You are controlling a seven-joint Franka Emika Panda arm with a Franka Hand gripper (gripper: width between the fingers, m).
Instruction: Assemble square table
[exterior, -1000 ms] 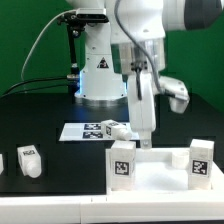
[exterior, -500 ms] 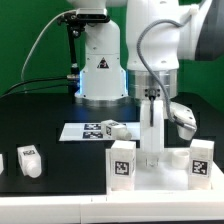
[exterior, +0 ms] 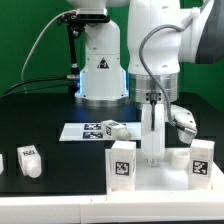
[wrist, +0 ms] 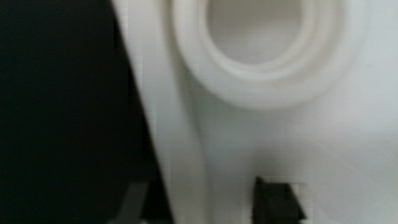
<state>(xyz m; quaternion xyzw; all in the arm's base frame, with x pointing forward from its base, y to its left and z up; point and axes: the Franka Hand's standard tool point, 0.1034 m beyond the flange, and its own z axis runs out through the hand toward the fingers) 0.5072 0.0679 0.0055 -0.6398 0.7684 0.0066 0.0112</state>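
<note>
Gripper (exterior: 152, 113): it points straight down over the square top (exterior: 150, 183). The jaws are narrow and are closing at the rim of the top, with no leg between them. The wrist view shows the fingers on either side of the top's rim. A blurred white surface with a round recess (wrist: 267, 40) fills its right part, black table the left, and the dark fingertips barely show.

Location: the square top lies flat on the black table (exterior: 45, 110) at the front of the exterior view. One tagged upright piece (exterior: 122, 163) stands at the exterior view's left of the gripper, and another tagged piece (exterior: 200, 160) stands at its right. A loose leg (exterior: 117, 129) lies on the marker board (exterior: 75, 131). A second loose leg (exterior: 28, 160) lies well apart, toward the exterior view's left.

Handling, as judged: the parts look like rigid, light, smooth plastic. They are not fragile but could slip or twist between the pads. The leg is best held high on its shaft and squarely, leaving the lower end free for a hole. The top looks too wide to grasp flat and is best taken or pushed at an edge.
</note>
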